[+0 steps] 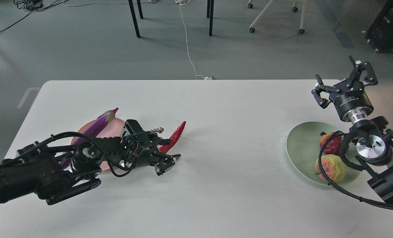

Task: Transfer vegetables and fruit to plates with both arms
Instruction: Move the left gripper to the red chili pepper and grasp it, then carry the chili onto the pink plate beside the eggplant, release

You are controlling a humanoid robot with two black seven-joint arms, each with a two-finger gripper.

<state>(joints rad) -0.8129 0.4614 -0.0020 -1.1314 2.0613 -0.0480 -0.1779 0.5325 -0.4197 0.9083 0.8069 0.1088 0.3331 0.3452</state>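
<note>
The purple eggplant [95,127] lies across the pink plate [115,125] at the table's left, partly behind my left arm. My left gripper [165,162] is low over the table with its fingers spread around the stem end of the red chili pepper [177,131], whose lower half is hidden behind the gripper. The dark red pomegranate [328,141] and the yellow-green fruit [328,167] sit on the green plate [302,145] at the right. My right gripper [343,84] is raised beyond the plate, open and empty.
The white table [229,185] has its far edge just beyond my right gripper. Beyond it are table legs, a white cable [188,49] on the grey floor and an office chair base [275,16].
</note>
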